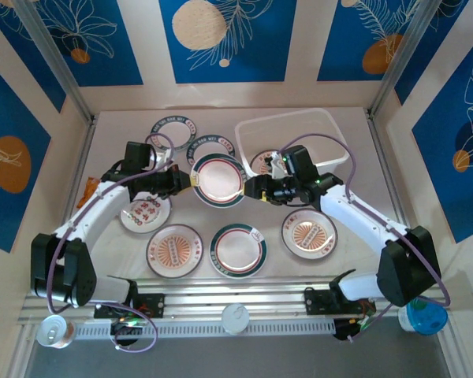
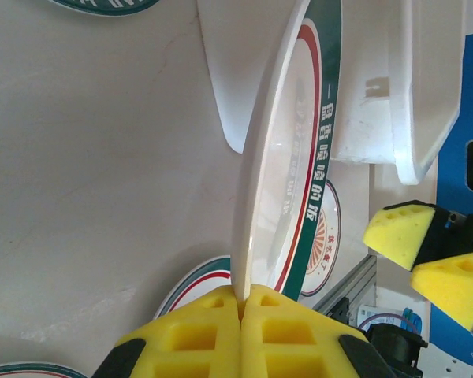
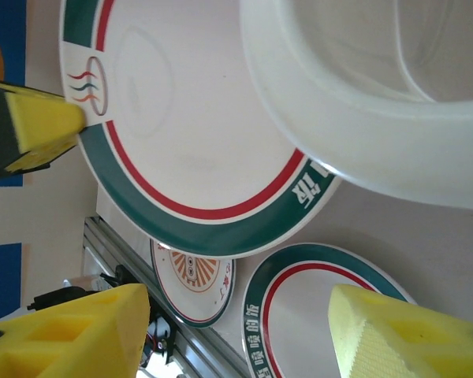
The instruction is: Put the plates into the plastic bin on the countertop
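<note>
My left gripper (image 1: pixel 191 179) is shut on the rim of a green-rimmed plate (image 1: pixel 218 179) and holds it above the countertop (image 1: pixel 355 260). In the left wrist view the plate (image 2: pixel 292 157) stands on edge from the closed yellow fingers (image 2: pixel 213 331), with the plastic bin (image 2: pixel 426 94) just past it. My right gripper (image 1: pixel 252 189) is open at the plate's right edge, with nothing between its fingers (image 3: pixel 71 331). The bin (image 1: pixel 296 138) lies at the back right. Several plates lie flat: (image 1: pixel 174 250), (image 1: pixel 238 250), (image 1: pixel 309 233), (image 1: pixel 144 213), (image 1: pixel 174 127). Another plate (image 1: pixel 266 163) shows at the bin's near left corner.
A metal rail (image 1: pixel 236 303) runs along the near edge with a tin can (image 1: pixel 239 317) on it. A blue cup (image 1: pixel 422 316) stands at the near right and a tin (image 1: pixel 55 331) at the near left. An orange packet (image 1: pixel 89 189) lies by the left wall.
</note>
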{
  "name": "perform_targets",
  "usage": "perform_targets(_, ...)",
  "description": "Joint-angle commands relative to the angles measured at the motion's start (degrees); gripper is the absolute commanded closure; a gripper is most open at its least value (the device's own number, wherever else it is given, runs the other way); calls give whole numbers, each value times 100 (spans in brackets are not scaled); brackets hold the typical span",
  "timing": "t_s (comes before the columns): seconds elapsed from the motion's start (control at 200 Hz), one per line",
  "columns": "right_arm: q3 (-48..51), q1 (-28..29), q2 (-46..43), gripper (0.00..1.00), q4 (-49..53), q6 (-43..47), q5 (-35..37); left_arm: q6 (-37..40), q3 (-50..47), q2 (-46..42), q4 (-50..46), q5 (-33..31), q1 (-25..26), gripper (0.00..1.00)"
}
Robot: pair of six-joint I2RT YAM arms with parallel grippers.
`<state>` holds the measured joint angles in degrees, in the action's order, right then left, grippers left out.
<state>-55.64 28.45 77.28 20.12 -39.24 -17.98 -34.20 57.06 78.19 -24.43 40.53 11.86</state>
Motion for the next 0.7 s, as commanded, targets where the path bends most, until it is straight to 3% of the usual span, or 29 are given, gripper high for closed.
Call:
perform_targets(0.0, 110, 25, 78, 38, -116, -143, 28, -78, 10, -196, 162, 315, -54, 100)
perform_targets(0.695, 200, 169, 612, 46, -1124, -933, 54, -406, -158, -668, 78, 332, -56, 100)
